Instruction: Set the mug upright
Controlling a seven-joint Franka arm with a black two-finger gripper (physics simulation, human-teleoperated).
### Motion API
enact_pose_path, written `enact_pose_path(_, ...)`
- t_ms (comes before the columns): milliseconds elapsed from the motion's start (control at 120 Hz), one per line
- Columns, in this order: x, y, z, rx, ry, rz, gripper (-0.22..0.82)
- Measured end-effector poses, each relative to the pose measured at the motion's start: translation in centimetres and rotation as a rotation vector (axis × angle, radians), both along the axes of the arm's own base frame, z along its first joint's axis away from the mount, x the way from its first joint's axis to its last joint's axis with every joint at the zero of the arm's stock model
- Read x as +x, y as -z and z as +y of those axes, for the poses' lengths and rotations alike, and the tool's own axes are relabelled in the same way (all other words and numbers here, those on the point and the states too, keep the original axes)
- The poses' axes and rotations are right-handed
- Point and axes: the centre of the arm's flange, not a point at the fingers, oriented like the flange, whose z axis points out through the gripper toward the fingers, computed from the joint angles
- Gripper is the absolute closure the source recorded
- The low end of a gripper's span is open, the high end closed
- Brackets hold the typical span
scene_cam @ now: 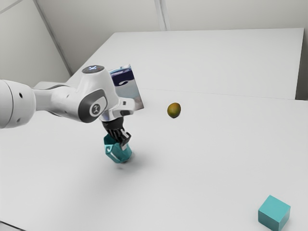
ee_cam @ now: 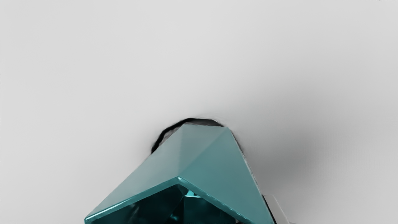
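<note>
The black gripper point(scene_cam: 123, 142) is down at the mug point(scene_cam: 118, 151), its tips overlapping the rim side in the exterior view; how far open it is, and whether it has a hold on the mug, I cannot tell. The mug is teal, glossy and faceted, and it sits right under the hand — tilted, not upright, its dark mouth toward the arm and its base slanting down and away. In the wrist view the mouth is nearest the hand, with a lit patch inside, and two broad facets narrow toward the far end, where a thin dark band curves round. A soft shadow spreads over the white table point(scene_cam: 202, 159) beside the mug. Behind the hand, on the side away from the exterior camera, a box point(scene_cam: 127, 91) in dark blue, white and paler tones shows partly past the arm's white hand housing. Out ahead of the hand, toward the exterior view's right, a small brownish-olive fruit point(scene_cam: 174, 110) rests on the table, apart from both mug and box. Farthest from the hand among the loose things is a plain teal cube point(scene_cam: 273, 212) — well ahead of it and nearer the exterior camera. Beyond them all, past a faint seam, the white surface runs on toward a pale wall point(scene_cam: 231, 14).
</note>
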Motion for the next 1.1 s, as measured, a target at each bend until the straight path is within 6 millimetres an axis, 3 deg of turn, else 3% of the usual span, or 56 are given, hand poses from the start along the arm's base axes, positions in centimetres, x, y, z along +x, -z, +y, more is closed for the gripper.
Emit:
enact_pose_path(342, 0.0, -0.6, -0.5, 0.003, -0.048, -0.015, 0.54)
enact_pose_path(542, -0.2, -3.9, -1.0, 0.018, -0.061, -0.057, 0.40)
enact_pose_path(717, 0.2, -8.5, -2.0, 0.029, -0.061, -0.087, 0.33)
enact_pose_path(825, 1.5, -11.5, -2.3, 0.022, -0.071, -0.105, 0.20)
enact_pose_path(1100, 5.1, -25.1, -0.6, -0.009, -0.149, -0.183, 0.06)
